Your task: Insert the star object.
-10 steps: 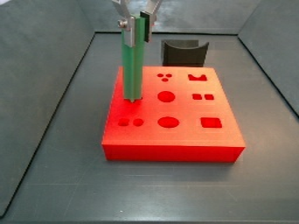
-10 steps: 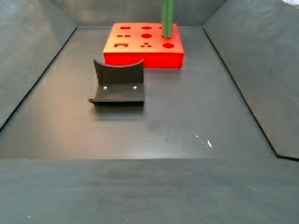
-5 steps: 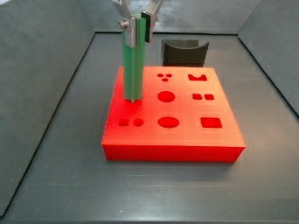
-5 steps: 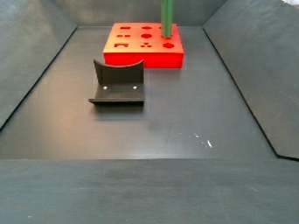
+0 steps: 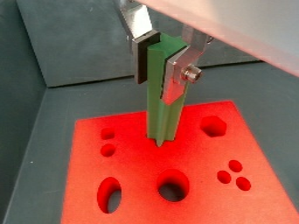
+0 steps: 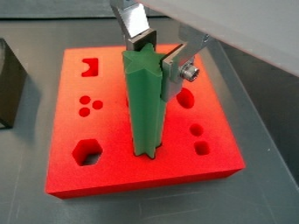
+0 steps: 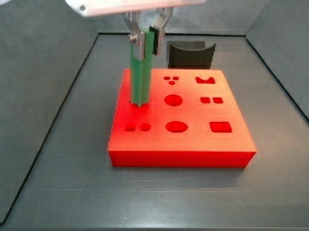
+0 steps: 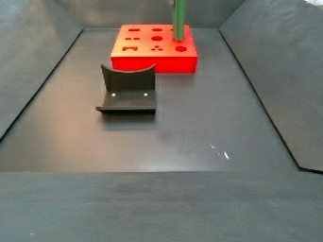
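My gripper (image 7: 146,43) is shut on the upper part of the star object (image 7: 141,77), a long green bar held upright. It shows in both wrist views, gripper (image 5: 160,79) (image 6: 158,70) and star object (image 5: 162,109) (image 6: 145,109); its star-shaped end face shows between the silver fingers. The bar's lower end meets the top of the red block (image 7: 193,144) at a hole near one edge. The red block (image 5: 263,153) (image 6: 117,175) (image 8: 151,64) has several shaped holes. In a side view only the bar (image 8: 180,21) shows; the gripper is out of frame.
The dark fixture (image 8: 127,90) stands on the grey floor beside the red block; it also shows in a side view (image 7: 191,52) and at the edge of a wrist view (image 6: 7,79). Grey walls enclose the floor.
The gripper has come down with the green bar; the bar's top sits lower over the red block than before. The red block has shifted slightly; the fixture has not moved.
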